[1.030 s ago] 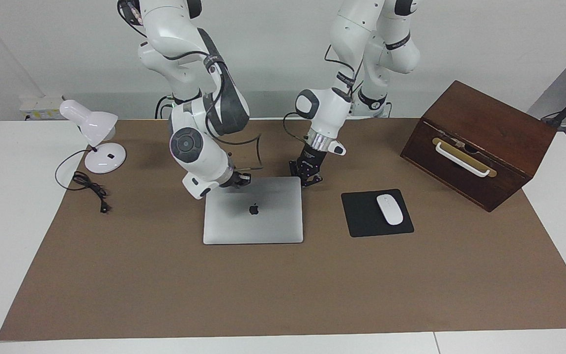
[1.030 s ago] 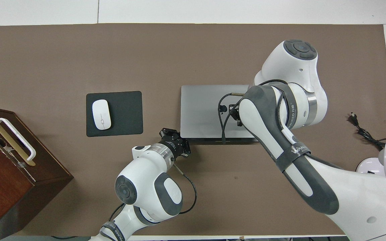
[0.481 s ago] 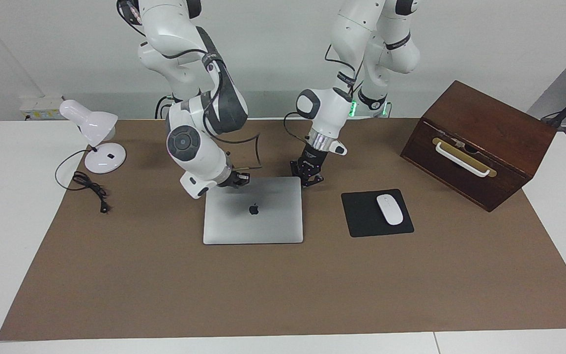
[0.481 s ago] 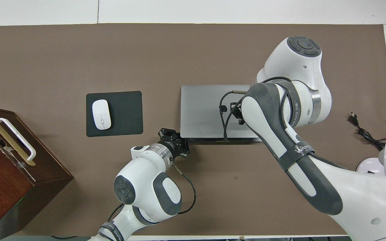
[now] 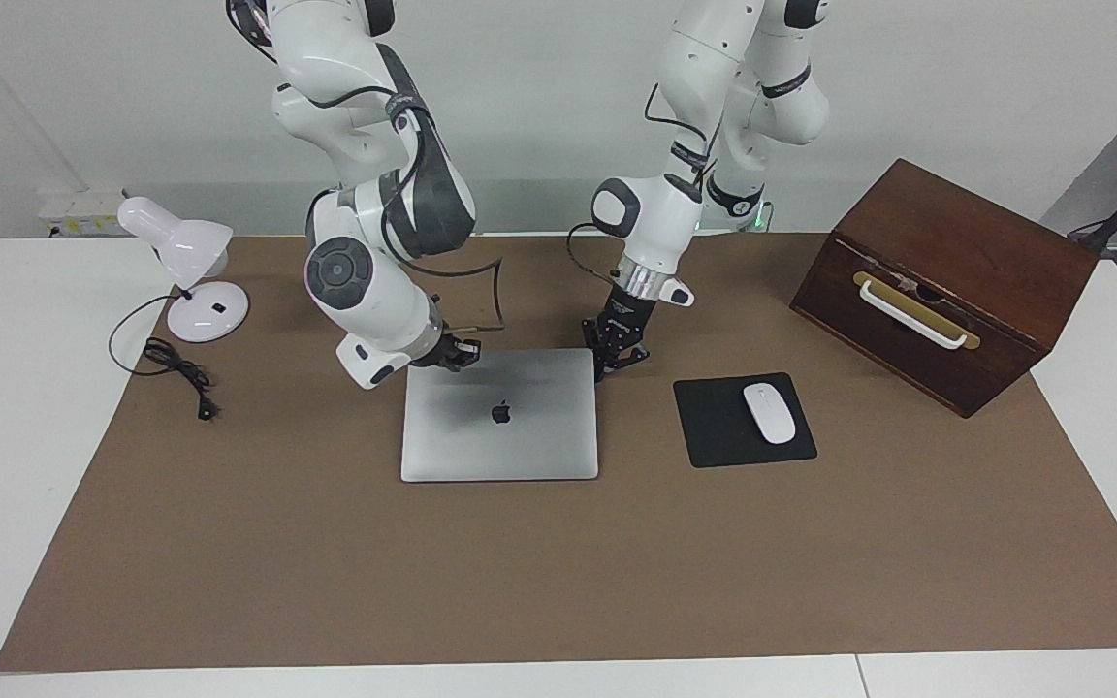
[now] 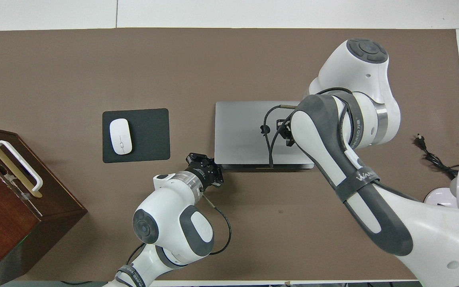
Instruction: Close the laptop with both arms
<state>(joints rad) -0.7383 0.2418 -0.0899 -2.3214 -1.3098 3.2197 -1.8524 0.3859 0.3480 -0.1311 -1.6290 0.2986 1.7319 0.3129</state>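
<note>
- Currently, the laptop (image 5: 499,415) lies flat on the brown mat (image 5: 558,582) with its lid down and the logo facing up.
- Right gripper (image 5: 454,354): clenched, holding nothing. It sits over the laptop's corner nearest the robots, toward the right arm's end of the table. Whether it touches the lid cannot be told.
- Left gripper (image 5: 617,361): clenched, holding nothing. It sits just beside the laptop's other corner nearest the robots, over the mat at the edge of the lid. In the overhead view the left gripper (image 6: 205,172) stands just off that corner.
- Between the two grippers lies the laptop's edge nearest the robots.
- Mousepad (image 5: 714,427): black, on the mat beside the left gripper, toward the left arm's end. A white mouse (image 5: 770,413) rests on it.
- Wooden box (image 5: 946,281): farther toward the left arm's end than the mousepad, with a white handle (image 5: 910,315).
- Lamp (image 5: 188,271): white, well apart from the right gripper, at the right arm's end, with its black cable (image 5: 175,368) on the mat.
</note>
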